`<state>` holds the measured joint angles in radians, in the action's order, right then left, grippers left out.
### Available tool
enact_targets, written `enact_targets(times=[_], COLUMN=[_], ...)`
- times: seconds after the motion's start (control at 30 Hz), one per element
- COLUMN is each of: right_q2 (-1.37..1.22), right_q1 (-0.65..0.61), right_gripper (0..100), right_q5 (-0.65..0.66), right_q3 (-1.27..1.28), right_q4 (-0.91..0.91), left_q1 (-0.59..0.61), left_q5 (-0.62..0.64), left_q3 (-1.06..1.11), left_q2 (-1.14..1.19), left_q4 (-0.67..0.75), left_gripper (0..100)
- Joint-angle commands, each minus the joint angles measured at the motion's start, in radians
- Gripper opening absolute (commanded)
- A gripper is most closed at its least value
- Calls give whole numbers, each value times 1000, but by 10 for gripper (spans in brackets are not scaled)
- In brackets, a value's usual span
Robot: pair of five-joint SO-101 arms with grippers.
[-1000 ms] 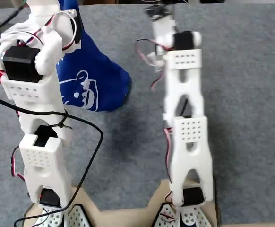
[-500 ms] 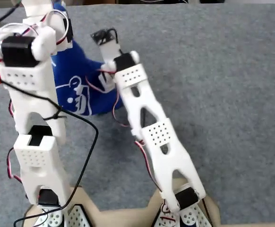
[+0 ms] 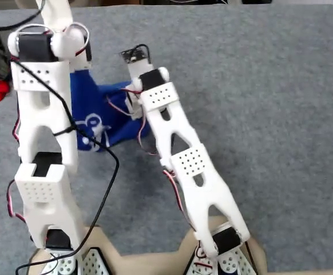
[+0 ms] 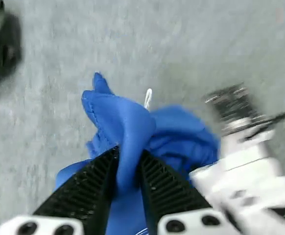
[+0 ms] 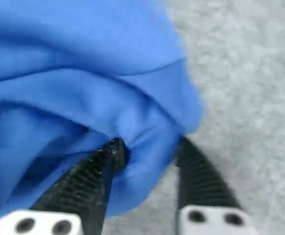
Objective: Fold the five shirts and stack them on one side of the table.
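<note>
Now that the right claw [image 5: 150, 147] has swung over the shirt [image 3: 89, 106], jaws apart, with the left claw [image 4: 129, 154] clamped on it, folding can likely begin.

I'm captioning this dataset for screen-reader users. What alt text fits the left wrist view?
The left hand pinches a raised fold of a blue shirt between its black ribbed fingers, over a grey table. The white right arm sits close beside the shirt.
</note>
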<state>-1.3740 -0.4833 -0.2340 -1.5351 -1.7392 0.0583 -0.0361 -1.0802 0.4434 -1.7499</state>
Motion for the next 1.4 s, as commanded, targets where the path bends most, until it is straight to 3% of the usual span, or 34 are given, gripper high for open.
enact_targets(times=[0.0,0.37,0.83,1.13,1.37], right_q2=[5,231,851,1023,1096], right_q1=[42,156,228,321,314], right_gripper=[3,5,5,5,5], right_q5=[14,46,244,381,468], right_q3=[-8,81,1009,1431,1661], right_q4=[-37,-49,-44,-41,87], left_q1=[51,46,71,83,84], left_q5=[-6,-163,-292,-315,-315], left_q3=[147,601,766,764,761], left_q2=[-54,-54,-54,-54,-56], left_q4=[-9,-8,-8,-8,-8], left_gripper=[20,20,20,20,20])
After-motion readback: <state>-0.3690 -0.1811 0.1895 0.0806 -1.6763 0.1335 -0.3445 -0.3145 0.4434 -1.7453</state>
